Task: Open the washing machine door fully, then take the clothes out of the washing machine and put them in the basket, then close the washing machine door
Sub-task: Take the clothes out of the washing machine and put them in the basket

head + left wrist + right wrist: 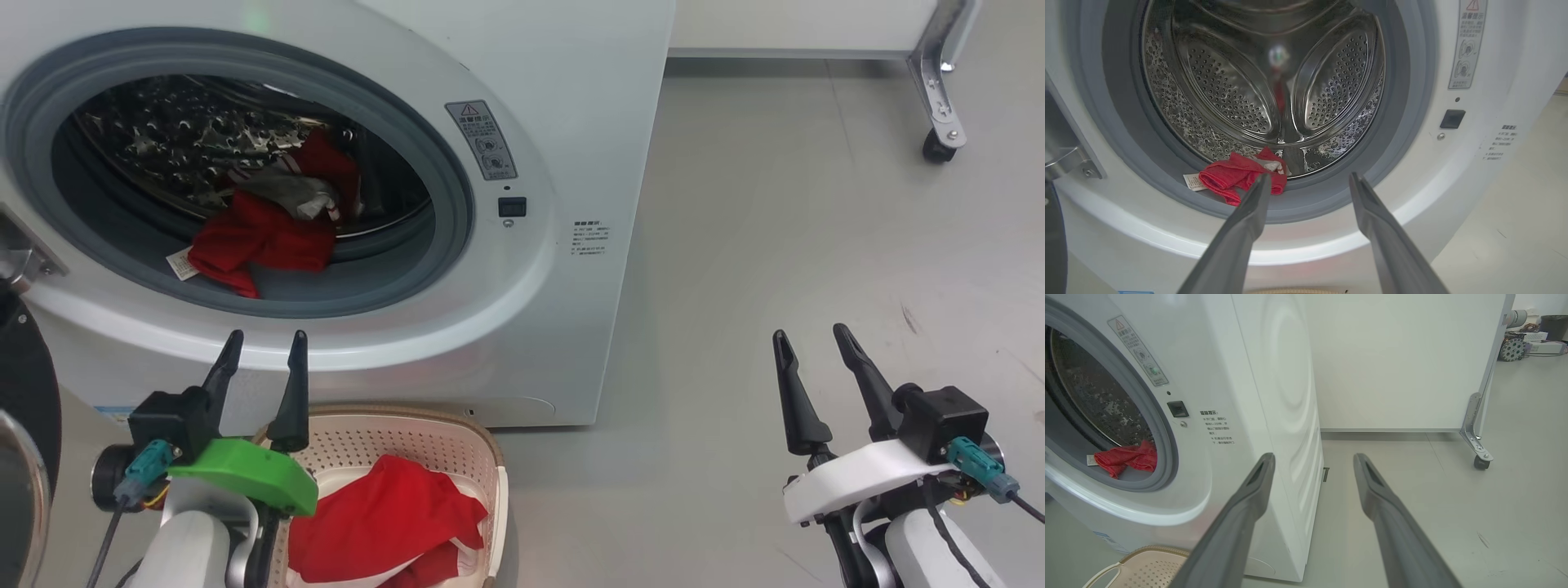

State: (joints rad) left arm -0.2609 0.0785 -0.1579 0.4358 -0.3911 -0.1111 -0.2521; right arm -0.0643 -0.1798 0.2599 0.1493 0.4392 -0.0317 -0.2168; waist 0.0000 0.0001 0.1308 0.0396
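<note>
While the washing machine door (28,384) stands swung open at the far left, the left gripper (268,336) hangs by the far-left rim of the basket (457,426), its fingers spread wide and empty. One red garment (384,514) lies in the basket. The rest of the clothes (261,237) sit at the front lip of the drum (163,131) inside the washing machine (571,122). Well to the right, over the grey floor (775,204), the right gripper (810,333) is equally wide and holds nothing.
</note>
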